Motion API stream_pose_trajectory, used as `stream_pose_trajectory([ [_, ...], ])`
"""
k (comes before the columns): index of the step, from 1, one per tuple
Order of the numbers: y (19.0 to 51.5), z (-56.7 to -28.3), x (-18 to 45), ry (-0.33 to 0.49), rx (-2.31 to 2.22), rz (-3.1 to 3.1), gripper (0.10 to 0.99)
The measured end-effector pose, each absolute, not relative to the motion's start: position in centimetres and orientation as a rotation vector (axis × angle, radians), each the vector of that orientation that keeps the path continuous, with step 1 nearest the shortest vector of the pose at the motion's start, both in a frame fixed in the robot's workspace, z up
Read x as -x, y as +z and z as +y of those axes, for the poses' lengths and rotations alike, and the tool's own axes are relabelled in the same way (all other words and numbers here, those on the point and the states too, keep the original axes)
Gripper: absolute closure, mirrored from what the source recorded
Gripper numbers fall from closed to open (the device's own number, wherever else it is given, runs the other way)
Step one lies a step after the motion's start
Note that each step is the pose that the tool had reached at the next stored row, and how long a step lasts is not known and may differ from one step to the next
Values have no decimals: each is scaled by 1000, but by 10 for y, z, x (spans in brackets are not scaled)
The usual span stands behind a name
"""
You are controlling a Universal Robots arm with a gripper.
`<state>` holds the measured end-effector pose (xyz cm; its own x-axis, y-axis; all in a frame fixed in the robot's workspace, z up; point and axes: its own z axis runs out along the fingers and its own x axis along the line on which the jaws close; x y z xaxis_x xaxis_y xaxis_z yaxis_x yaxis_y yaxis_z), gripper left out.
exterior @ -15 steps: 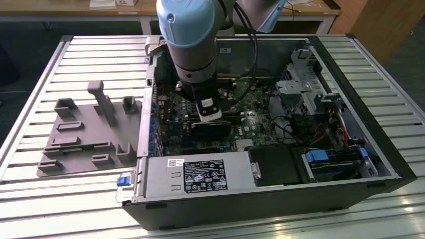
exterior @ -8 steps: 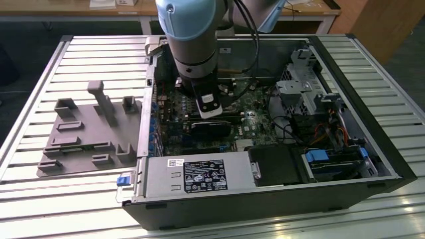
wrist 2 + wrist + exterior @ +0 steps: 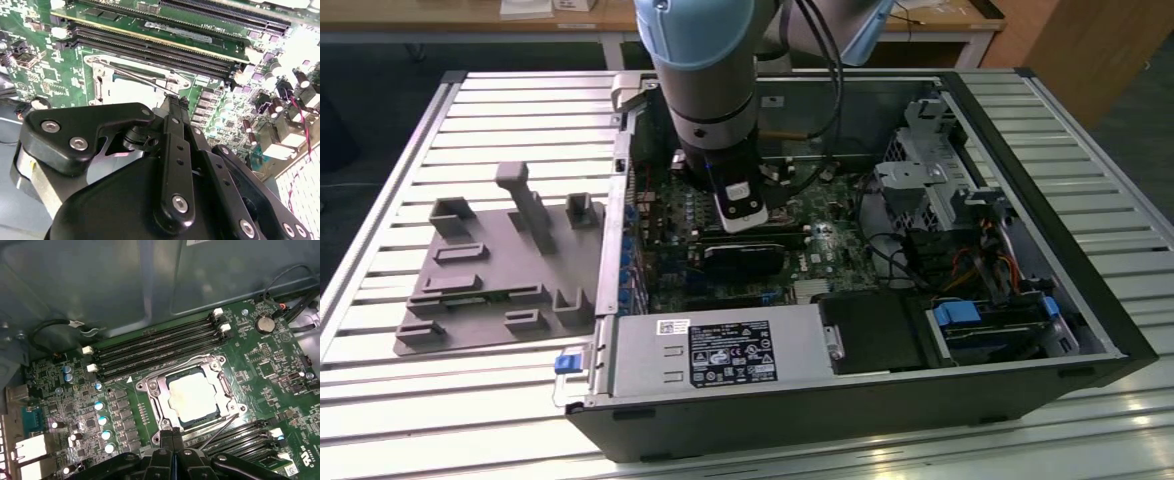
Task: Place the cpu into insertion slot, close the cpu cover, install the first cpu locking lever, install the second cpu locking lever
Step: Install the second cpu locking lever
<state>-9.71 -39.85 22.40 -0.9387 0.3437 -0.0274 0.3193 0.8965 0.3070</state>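
Shiny silver cpu (image 3: pixel 193 398) already sitting in the insertion slot (image 3: pixel 156 391), cpu cover (image 3: pixel 227 390) down around it. Hand (image 3: pixel 172 436) pinched closed just beside the slot, holding nothing.

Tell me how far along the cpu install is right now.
The cpu already sits in the insertion slot, and the cpu cover looks closed down around it. In hand: the gripper has its fingers together at the socket's edge, beside a thin locking lever that still angles away from the frame. The levers look like what is left; whether either is latched is hard to tell.
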Motion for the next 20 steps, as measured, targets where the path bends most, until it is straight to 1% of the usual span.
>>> stream_pose_trajectory([
  [15, 248, -398, 97, 458, -521, 2981, 984],
  [20, 248, -398, 94, 409, -522, 2983, 984],
])
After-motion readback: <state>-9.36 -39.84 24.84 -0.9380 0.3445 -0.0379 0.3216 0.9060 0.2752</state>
